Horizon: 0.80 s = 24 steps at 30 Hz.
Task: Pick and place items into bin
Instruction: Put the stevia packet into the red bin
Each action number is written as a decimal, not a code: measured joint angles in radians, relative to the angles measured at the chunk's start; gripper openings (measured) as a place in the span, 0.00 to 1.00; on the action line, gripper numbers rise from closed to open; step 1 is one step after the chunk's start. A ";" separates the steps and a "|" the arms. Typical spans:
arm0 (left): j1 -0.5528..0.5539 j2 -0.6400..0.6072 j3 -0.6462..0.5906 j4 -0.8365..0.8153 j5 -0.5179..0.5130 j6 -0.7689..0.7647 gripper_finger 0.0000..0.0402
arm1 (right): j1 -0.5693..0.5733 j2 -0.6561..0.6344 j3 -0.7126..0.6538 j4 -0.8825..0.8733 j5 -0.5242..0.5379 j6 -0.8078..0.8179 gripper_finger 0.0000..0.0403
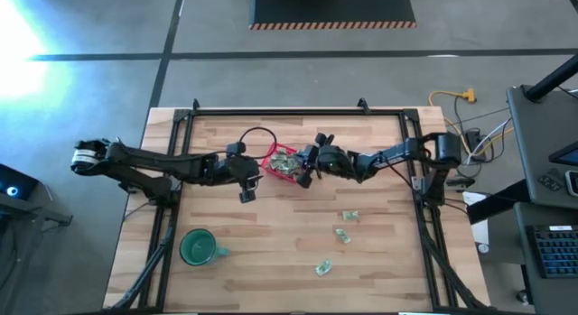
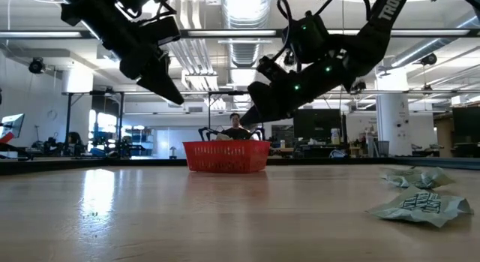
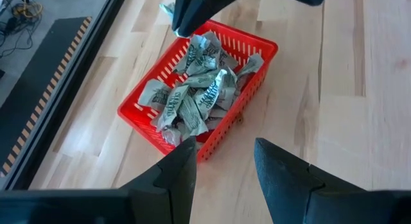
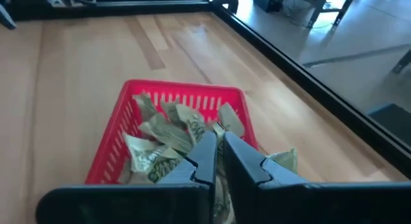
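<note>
Your right gripper [image 4: 217,161] hangs over the red basket [image 1: 274,161] at upper centre of the high view, fingers nearly pressed together with only a sliver between them, nothing visibly pinched. Your left gripper [image 3: 221,169] hovers spread just beside the basket. Wrapped pieces [image 3: 192,89] fill it; three loose pieces [image 1: 342,234] lie lower right on the desk [image 1: 271,261].

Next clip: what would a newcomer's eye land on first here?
The red basket near the table's far middle, piled with crinkled green-and-white wrapped pieces, stands out at once. Both end effectors flank it, the right end effector poised above its rim. Three stray pieces and a green mug lie nearer the front.
</note>
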State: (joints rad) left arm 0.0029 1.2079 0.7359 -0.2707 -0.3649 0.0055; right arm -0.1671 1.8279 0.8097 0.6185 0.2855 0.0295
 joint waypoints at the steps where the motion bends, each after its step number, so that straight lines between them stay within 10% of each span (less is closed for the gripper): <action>1: 0.000 0.000 -0.001 0.000 0.000 0.000 0.35 | 0.000 -0.005 0.000 -0.012 -0.002 -0.006 0.06; 17: 0.000 0.000 -0.002 0.000 -0.001 0.000 0.35 | 0.013 -0.049 -0.001 -0.059 -0.085 -0.107 0.38; 24: 0.000 0.000 -0.002 0.000 -0.001 0.001 0.35 | 0.037 -0.199 -0.001 -0.391 -0.190 -0.159 0.38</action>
State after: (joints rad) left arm 0.0032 1.2079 0.7341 -0.2707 -0.3656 0.0062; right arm -0.1297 1.6287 0.8088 0.2276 0.0958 -0.1294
